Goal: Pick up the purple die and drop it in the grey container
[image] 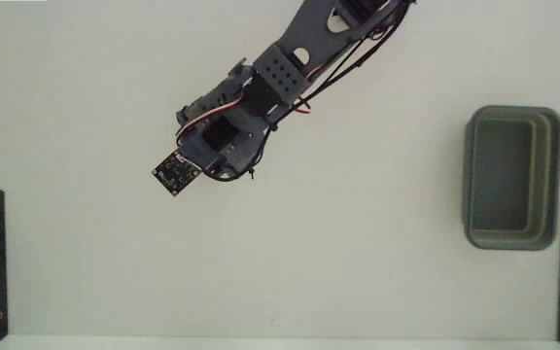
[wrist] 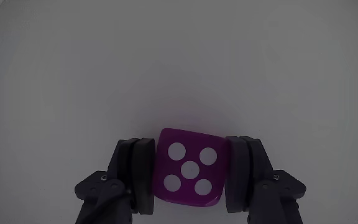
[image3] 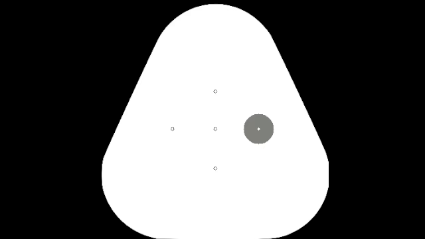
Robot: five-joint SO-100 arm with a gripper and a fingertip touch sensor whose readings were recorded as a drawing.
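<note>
Tool (wrist: 190, 177) pinching the purple die (wrist: 188, 168), apparently still on the white table (wrist: 179, 62).

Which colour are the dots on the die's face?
White: five pips on the purple die, clearest in the wrist view, between the gripper fingers.

Light was bright and even in the fixed view, nearly washing out the white table (image: 377, 272). The wrist view looked dimmer, greyish, with soft shadows.
</note>
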